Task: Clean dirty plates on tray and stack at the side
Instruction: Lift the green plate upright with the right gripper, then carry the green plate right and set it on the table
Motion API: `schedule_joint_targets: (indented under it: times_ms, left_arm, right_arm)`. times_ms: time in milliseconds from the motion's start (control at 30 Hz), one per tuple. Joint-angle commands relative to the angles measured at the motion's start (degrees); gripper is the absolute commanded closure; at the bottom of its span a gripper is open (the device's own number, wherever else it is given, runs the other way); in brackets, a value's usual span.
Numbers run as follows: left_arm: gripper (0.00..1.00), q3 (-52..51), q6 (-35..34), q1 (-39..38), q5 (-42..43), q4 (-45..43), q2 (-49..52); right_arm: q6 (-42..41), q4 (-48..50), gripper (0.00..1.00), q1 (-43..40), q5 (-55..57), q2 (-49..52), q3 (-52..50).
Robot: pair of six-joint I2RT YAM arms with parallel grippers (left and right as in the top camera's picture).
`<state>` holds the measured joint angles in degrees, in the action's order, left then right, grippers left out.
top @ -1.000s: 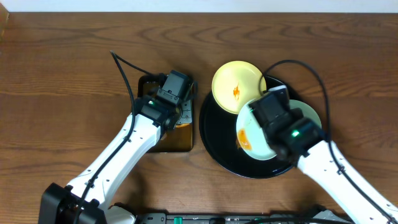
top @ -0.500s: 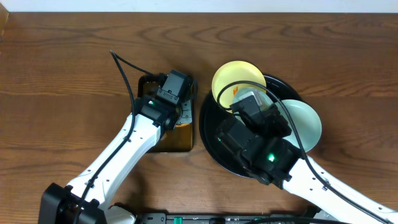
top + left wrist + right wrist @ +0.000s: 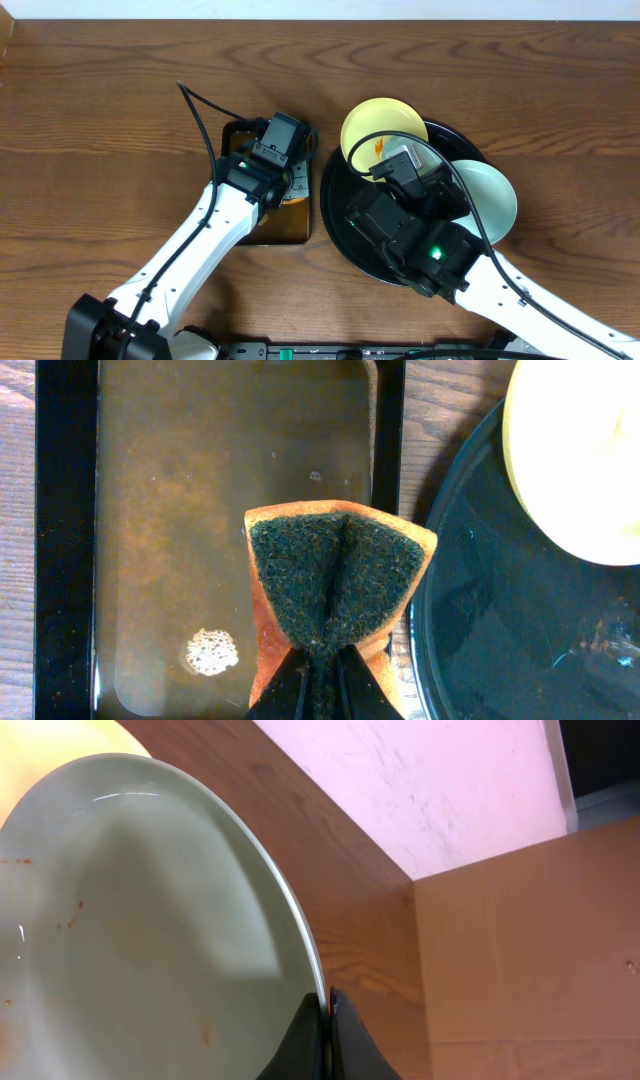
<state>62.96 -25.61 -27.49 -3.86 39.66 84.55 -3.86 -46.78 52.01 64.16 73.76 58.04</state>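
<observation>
My right gripper [image 3: 327, 1020] is shut on the rim of a pale mint-blue plate [image 3: 150, 940], held tilted on edge, with small red specks on its face. In the overhead view this gripper [image 3: 395, 168] is over the round black tray [image 3: 345, 225], and the arm hides part of the held plate. A pale yellow plate [image 3: 385, 125] with an orange smear sits at the tray's far edge. A second mint-blue plate [image 3: 490, 200] lies on the tray's right side. My left gripper [image 3: 325, 660] is shut on an orange sponge with a dark green face [image 3: 340, 575].
The sponge hangs over a small rectangular black tray [image 3: 200, 510] of brownish liquid, left of the round tray [image 3: 500, 620]. The rectangular tray also shows in the overhead view [image 3: 262, 232]. A cardboard box [image 3: 520, 960] and a pink wall lie beyond the table's far edge.
My right arm swung left over the round tray and turned the mint-blue plate from flat up onto its edge. In the last half second it barely moved. The left arm has not moved.
</observation>
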Motion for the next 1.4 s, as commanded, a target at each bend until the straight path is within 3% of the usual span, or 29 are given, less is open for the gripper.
schedule_joint_targets:
  times_ms: [0,233,433,600,1000,1133,1367]
  left_arm:
    - [0.93,0.2,0.5,0.2,-1.4,0.0,0.4]
    - [0.93,0.2,0.5,0.2,-1.4,0.0,0.4]
    - [0.92,0.2,0.5,0.2,-1.4,0.0,0.4]
    - [0.93,0.2,0.5,0.2,-1.4,0.2,0.4]
    - [0.93,0.2,0.5,0.2,-1.3,0.5,0.4]
    - [0.93,0.2,0.5,0.2,-1.3,0.6,0.4]
    - [0.92,0.2,0.5,0.2,-1.3,0.6,0.4]
  right_arm:
    - [-6.4,-0.2,0.99,-0.8,0.9,0.0,1.2]
    - [-18.8,0.0,0.99,-10.7,-12.7,0.0,1.2]
    - [-21.9,2.3,0.99,-24.2,-18.4,0.0,1.2]
    - [-22.0,4.5,0.99,-38.1,-21.2,0.0,1.2]
    - [-27.1,5.8,0.99,-74.4,-43.1,0.5,1.2]
    - [-27.8,5.4,0.99,-80.9,-43.5,2.2,1.2]
    - [-24.1,5.2,0.99,-82.3,-44.6,7.5,1.2]
